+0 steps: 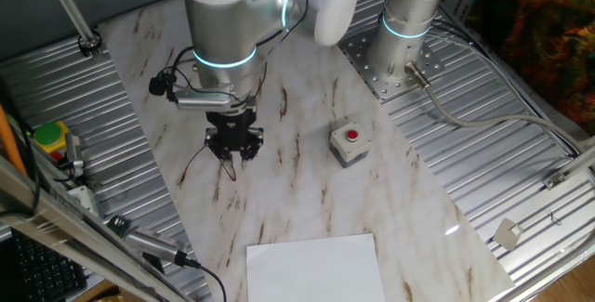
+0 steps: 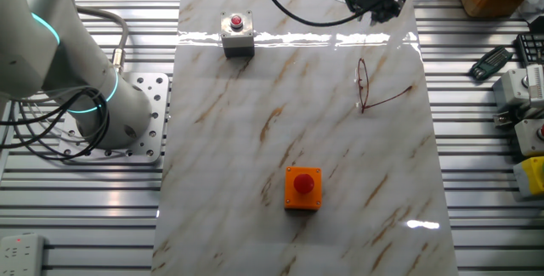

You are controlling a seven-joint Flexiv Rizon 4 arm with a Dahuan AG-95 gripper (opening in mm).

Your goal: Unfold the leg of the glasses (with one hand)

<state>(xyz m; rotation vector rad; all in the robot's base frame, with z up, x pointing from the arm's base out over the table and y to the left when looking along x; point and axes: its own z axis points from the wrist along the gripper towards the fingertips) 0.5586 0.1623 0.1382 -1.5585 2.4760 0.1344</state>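
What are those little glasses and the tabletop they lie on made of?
The glasses look like thin metal wire with a dark reddish-brown finish: the rims and legs are hair-slim. The lenses seem clear, whether glass or plastic I cannot tell. The tabletop looks like glossy marble-pattern laminate or stone, with brown veins and bright reflections.

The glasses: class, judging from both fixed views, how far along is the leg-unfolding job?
One leg of the glasses already looks swung out across the marble. The gripper hovers above them, holding nothing visible. Whether the other leg remains folded cannot be told.
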